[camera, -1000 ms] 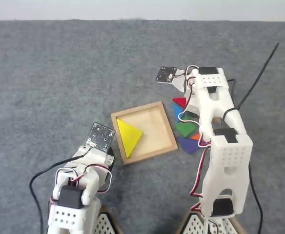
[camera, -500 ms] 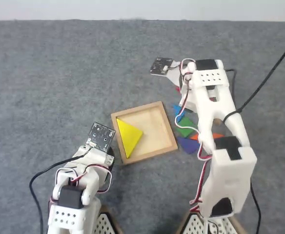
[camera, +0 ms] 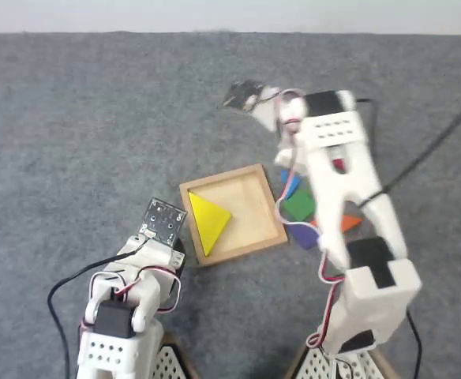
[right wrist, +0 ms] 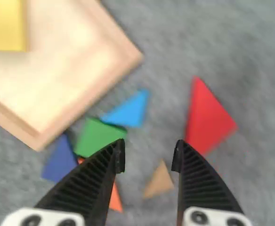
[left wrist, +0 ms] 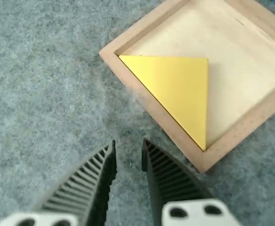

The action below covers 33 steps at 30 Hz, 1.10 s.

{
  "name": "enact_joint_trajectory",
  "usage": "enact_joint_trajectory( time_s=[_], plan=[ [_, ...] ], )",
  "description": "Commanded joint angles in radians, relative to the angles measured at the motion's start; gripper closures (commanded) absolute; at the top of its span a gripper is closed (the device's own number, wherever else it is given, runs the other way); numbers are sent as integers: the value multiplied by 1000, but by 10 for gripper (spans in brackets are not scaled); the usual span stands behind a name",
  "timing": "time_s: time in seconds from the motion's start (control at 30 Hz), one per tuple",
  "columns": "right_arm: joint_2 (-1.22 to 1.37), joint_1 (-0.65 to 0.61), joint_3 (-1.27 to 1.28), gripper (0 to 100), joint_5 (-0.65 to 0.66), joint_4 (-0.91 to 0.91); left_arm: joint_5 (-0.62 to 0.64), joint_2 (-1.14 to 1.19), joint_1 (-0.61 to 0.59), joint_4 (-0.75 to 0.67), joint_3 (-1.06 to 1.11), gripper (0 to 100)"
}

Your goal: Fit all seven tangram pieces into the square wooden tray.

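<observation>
The right gripper [right wrist: 149,153] hangs over the grey carpet [right wrist: 250,47], fingers spread, gripping nothing. The red triangle [right wrist: 206,117] lies just beyond one fingertip. The green piece [right wrist: 97,136] and blue triangle [right wrist: 128,110] lie beyond the other. The tan triangle [right wrist: 160,181] sits under the gap. The square wooden tray [right wrist: 81,70] lies near, holding the yellow triangle [left wrist: 180,89]. The left gripper [left wrist: 128,153] sits just outside the tray's rim, fingers narrowly apart, empty.

High view: fixed, distant, looking down over table [camera: 73,118]. Wrist views: close, angled downward. Shared: tray [camera: 250,209], mid-frame in high view.
</observation>
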Motion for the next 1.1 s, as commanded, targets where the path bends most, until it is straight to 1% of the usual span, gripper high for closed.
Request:
enact_joint_trajectory(
  time_s=[0.0, 0.17, 0.23, 0.37, 0.57, 0.8, 1.07],
  plan=[
    [-59, 93, -20, 759, 32, 2, 12, -2, 0, 5, -7, 912],
    [65, 105, -54, 746, -14, -48, 12, -2, 0, 5, -7, 912],
    [122, 108, -91, 746, 32, -96, 12, -2, 0, 5, -7, 912],
    [237, 128, -166, 745, 187, -145, 12, -2, 0, 5, -7, 912],
    [414, 163, -299, 737, 264, -148, 12, -2, 0, 5, -7, 912],
    [595, 197, -483, 630, 278, -145, 12, -2, 0, 5, -7, 912],
    [750, 191, -609, 625, 278, -147, 12, -2, 0, 5, -7, 912]
  ],
)
